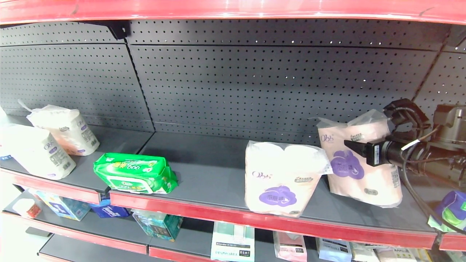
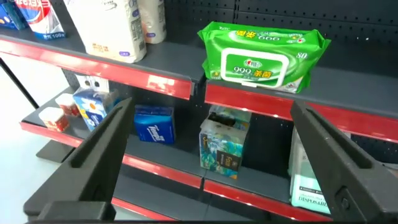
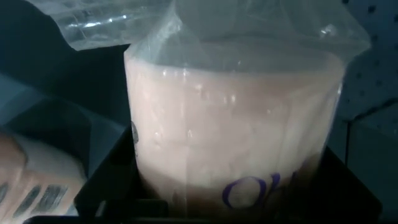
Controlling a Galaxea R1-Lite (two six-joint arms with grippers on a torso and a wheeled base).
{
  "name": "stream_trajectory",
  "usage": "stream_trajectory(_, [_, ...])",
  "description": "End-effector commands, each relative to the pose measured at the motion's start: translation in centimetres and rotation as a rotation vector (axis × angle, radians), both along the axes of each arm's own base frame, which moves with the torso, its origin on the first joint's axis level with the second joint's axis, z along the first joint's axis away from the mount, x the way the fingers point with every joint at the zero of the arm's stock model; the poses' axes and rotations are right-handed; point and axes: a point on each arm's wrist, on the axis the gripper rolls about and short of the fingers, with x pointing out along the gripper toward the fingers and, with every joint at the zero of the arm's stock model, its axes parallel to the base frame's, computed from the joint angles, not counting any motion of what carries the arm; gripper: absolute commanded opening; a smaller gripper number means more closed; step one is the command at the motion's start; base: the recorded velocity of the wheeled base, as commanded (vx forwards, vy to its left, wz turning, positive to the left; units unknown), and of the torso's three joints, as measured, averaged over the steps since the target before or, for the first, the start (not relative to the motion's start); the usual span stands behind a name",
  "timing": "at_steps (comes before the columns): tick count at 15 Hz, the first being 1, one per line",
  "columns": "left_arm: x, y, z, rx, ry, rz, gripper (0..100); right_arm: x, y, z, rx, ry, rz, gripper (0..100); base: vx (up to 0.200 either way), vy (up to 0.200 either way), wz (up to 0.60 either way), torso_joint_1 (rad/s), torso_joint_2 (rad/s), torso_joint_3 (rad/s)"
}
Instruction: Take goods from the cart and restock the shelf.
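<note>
On the middle shelf (image 1: 214,163), right of centre: held pack (image 1: 367,182), pink tissue rolls in clear wrap with a purple mark. It is tilted, and it is still being moved over the shelf board. It is clamped by the right gripper (image 1: 360,150). One black finger is laid across its front face, and in the right wrist view the wrap is seen between dark fingers on both sides.

Just beside it, toward the red front edge: second pack (image 1: 280,178), same kind, upright, apart from the gripper.

Left of centre, at the front edge: wipes (image 1: 134,173), green, resting on its long side with the lid facing the front.

Far left: rear white pack (image 1: 67,129) and front white pack (image 1: 40,153), both leaning.

Below that level: left gripper (image 2: 211,107), fingers spread wide with nothing between them, held before the lower shelf (image 2: 161,171). On that shelf, a blue box (image 2: 153,123) and a patterned box (image 2: 224,146) are stood side by side beneath the wipes.
</note>
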Motion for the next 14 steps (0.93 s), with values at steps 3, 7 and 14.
stream_trajectory(3, [0.0, 0.0, 0.0, 0.000, 0.000, 0.001, 100, 1.7, -0.4, -0.2, 0.040, -0.036, 0.096, 0, 0.000, 0.000, 0.00, 0.000, 0.00, 0.000])
stream_trajectory(7, [0.0, 0.0, 0.0, 0.000, 0.000, 0.001, 100, 2.2, 0.0, 1.3, 0.072, -0.090, 0.193, 0, 0.000, 0.000, 0.00, 0.000, 0.00, 0.000])
stream_trajectory(14, [0.0, 0.0, 0.0, 0.000, 0.000, 0.001, 100, 4.3, 1.4, 0.3, 0.172, -0.082, 0.441, 0, 0.000, 0.000, 0.00, 0.000, 0.00, 0.000])
